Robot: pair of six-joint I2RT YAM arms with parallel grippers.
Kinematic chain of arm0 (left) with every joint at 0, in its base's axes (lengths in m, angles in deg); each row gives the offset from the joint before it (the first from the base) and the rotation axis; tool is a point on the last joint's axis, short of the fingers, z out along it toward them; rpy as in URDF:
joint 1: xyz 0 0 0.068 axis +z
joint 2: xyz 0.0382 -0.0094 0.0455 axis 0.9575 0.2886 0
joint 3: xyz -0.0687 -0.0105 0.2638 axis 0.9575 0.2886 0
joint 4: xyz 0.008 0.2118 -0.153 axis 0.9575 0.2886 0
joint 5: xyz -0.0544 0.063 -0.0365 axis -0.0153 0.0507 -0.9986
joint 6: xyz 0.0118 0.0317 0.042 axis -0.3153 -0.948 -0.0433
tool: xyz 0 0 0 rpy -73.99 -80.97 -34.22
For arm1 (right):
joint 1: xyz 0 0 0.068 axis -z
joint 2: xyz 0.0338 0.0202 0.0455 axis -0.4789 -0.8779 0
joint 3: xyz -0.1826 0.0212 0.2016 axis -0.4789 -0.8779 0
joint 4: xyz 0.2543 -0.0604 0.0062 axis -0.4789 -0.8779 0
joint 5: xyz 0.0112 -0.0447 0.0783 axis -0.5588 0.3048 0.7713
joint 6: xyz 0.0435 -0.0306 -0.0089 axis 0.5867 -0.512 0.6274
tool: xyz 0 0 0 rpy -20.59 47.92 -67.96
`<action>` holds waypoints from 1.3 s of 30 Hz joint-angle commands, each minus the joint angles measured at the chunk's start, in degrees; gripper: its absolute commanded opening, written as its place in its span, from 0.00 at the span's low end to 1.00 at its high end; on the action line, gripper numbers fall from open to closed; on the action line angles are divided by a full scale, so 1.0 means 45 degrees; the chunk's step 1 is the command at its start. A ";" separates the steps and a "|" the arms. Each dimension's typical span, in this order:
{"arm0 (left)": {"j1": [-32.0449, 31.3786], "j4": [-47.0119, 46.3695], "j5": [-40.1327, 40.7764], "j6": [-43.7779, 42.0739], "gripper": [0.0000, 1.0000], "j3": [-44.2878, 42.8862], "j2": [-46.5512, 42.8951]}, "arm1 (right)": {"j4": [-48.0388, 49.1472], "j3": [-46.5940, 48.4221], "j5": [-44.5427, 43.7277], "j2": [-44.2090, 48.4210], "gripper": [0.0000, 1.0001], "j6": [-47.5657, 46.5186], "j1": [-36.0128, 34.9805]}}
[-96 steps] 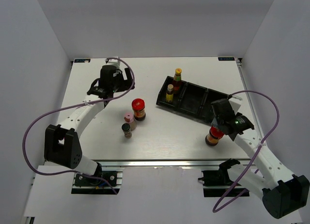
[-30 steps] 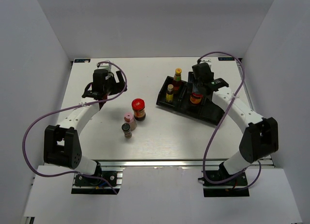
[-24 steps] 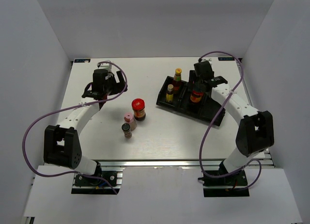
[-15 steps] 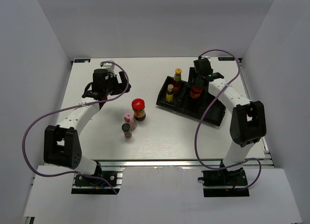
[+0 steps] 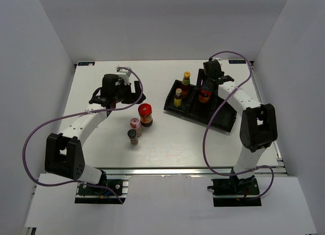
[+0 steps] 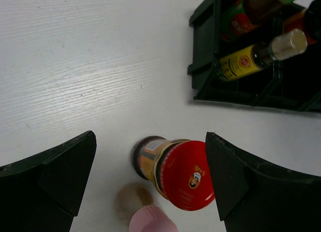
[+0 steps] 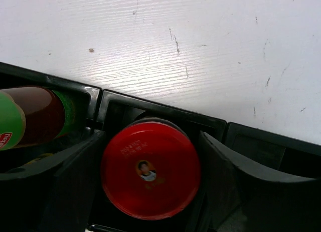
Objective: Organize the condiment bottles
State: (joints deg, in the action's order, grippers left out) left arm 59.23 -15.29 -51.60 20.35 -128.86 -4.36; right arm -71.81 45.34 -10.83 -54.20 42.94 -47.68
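My right jaws [image 5: 205, 90] straddle a red-lidded jar [image 7: 150, 174] that stands upright in the black tray [image 5: 219, 119] - in the compartment next to the one at the tray's left end that holds the slim yellow-capped bottles [image 5: 178, 97]. My fingers sit close by the lid on either side; I cannot tell whether they press it. My left jaws [image 5: 136, 92] gape wide and hold nothing, over the table left of the tray. Below them, well apart from the tray, stand the second red-lidded jar [image 5: 145, 113], the pink-capped bottle [image 5: 134, 124] and the tiny dark-capped jar [image 5: 132, 136] - all three close together.
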 commanded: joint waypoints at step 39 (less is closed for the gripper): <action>-0.3256 0.2051 0.2820 -0.1046 0.57 -0.0283 0.0130 | 0.1751 -0.5636 -0.0828 0.6681 0.89 0.0896 0.0078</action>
State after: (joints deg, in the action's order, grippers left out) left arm 45.44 -6.88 -39.01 15.98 -128.27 -1.91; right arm -66.17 21.42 -13.50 -25.59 45.52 -47.44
